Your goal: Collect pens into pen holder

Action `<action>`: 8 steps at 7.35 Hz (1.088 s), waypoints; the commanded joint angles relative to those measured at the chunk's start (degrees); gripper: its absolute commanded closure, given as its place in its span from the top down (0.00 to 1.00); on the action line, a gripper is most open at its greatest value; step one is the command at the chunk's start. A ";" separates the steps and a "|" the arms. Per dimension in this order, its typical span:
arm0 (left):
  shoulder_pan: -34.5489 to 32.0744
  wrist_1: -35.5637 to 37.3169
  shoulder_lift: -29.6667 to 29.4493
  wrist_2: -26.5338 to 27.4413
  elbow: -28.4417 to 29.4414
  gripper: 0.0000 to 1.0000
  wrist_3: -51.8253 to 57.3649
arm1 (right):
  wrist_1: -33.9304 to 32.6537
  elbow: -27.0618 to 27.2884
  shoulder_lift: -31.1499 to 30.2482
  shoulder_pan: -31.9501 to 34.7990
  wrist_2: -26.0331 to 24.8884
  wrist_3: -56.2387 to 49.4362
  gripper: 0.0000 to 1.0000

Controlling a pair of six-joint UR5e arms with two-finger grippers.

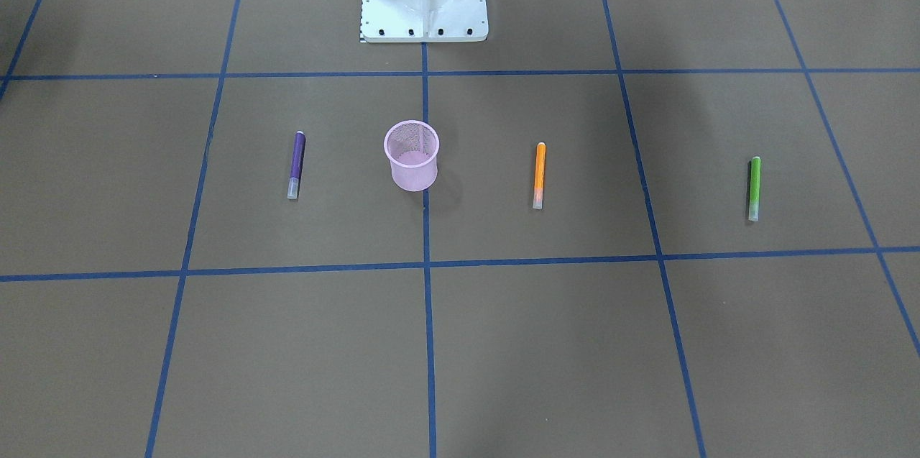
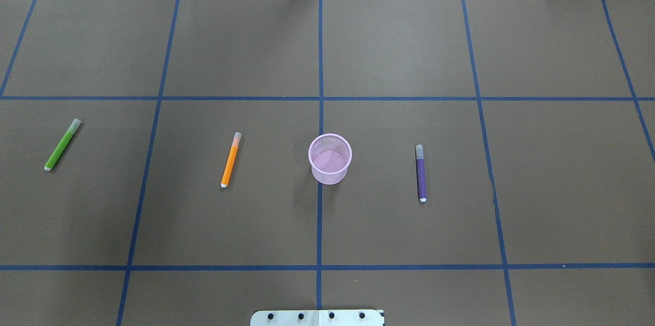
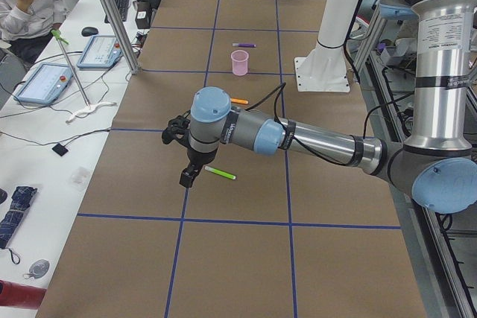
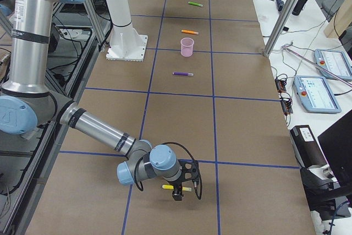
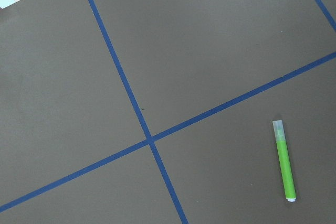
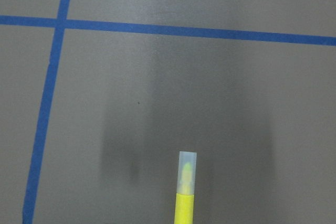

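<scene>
Near the left end of the table, the green pen is lying at a slant, its pale cap pointing toward the far edge. The left gripper is hanging high over the table just beside this pen, on the side away from the robot. Whether its fingers are parted or closed cannot be told from the side view alone.

Further right, the orange pen is lying flat with its cap toward the far edge. The pen holder is standing upright at the table's middle, sitting on the blue centre tape line, in line with the white robot base at the near edge. The purple pen is lying to its right, apart from it.

Toward the right end, the yellow pen is lying flat, and the right gripper is pointing down directly over it — gripping, touching or clear of it, I cannot tell. Lettering along the left arm's wrist is too small to read.
</scene>
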 commanded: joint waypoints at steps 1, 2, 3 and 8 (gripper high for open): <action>-0.06 -0.08 0.04 -0.01 -0.13 1.00 0.09 | 0.23 -0.63 0.96 -3.03 -2.88 2.30 0.77; -0.06 -0.34 0.04 -0.01 -0.13 1.00 0.09 | 0.23 -0.89 1.05 -3.83 -2.88 2.30 0.72; 0.03 -1.91 0.13 -0.01 0.22 1.00 0.01 | 0.23 -1.33 1.14 -4.44 -2.97 2.56 0.70; 0.03 -2.19 0.30 -0.01 0.48 1.00 0.09 | 4.70 -6.60 2.28 -6.12 -4.11 2.57 0.57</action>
